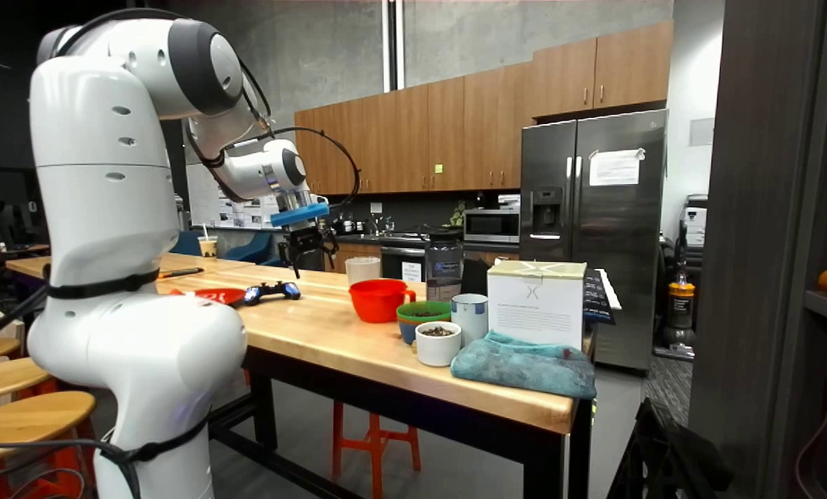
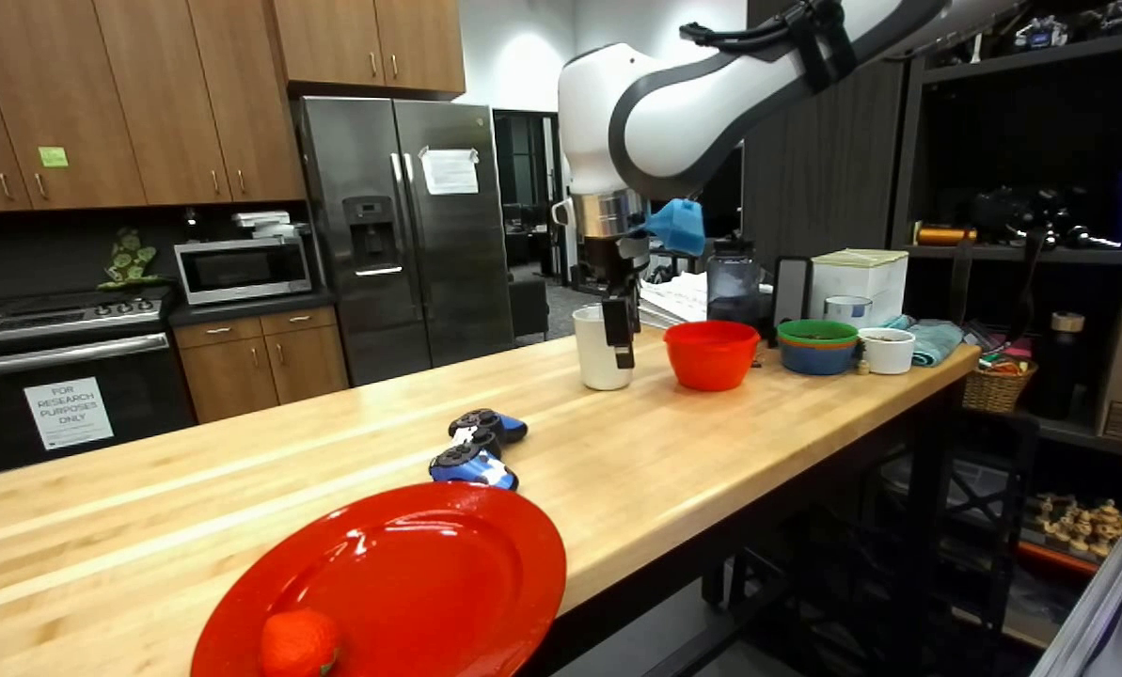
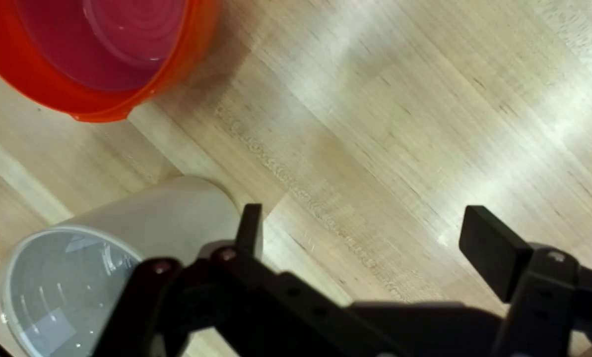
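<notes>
Spread wide, the pincer hangs pointing down above the tabletop, wood grain showing between its tips. Nearest to it is a white cup, standing upright on the tabletop; in the wrist view one finger overlaps the cup's side, and whether they touch cannot be told. A red bowl stands near the cup, apart from it, its inside partly visible in the wrist view. Past the bowl come a stack of green, orange and blue bowls, a white ramekin holding dark bits, a blue-and-white mug, a white box with a pale green top, and a folded teal cloth at the tabletop's end. Behind this row, in an exterior view, stands a dark see-through bottle. On the side of the pincer away from the bowl, a blue-and-black game controller lies on the wood, and near it a red plate carries a strawberry-like red fruit. Across the room are a steel fridge, a microwave and wooden cabinets.
</notes>
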